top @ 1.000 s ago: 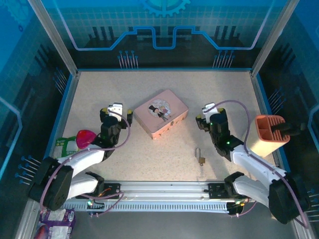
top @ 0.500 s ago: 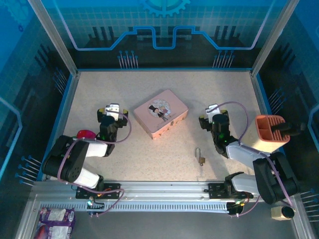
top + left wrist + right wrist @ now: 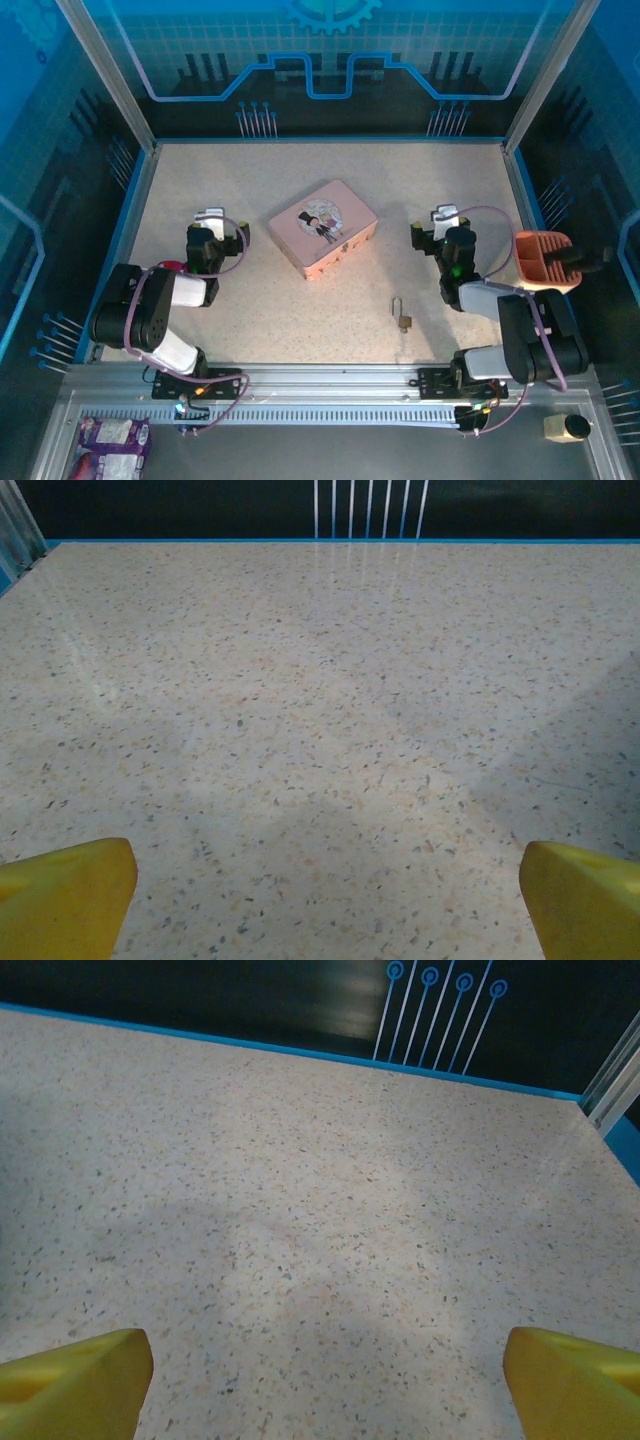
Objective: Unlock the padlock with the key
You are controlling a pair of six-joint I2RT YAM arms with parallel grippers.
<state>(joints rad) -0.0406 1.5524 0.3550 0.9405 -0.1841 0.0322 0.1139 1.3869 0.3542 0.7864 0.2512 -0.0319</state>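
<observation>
Your left gripper (image 3: 325, 905) is spread wide: its two yellow fingertips (image 3: 65, 895) sit at the lower corners of the left wrist view, with only the speckled beige table (image 3: 300, 170) between them, and they hold nothing. Your right gripper (image 3: 325, 1385) is spread wide in the same way, its yellow fingertips (image 3: 75, 1380) far apart over bare table. From the top camera, both arms are folded low near their own side of the table, the left one on the left and the right one on the right.

The small brass-gold padlock (image 3: 403, 316) with a thin silver U-shaped shackle lies on the table near the front edge, closer to your right arm and well apart from both grippers. Its shackle points toward the far side. At this size the key is too small for me to make out.

The pink rectangular tin (image 3: 322, 228) with a cartoon couple lies flat in the middle, apart from the padlock. An orange plastic holder (image 3: 545, 262) stands at the right border.
</observation>
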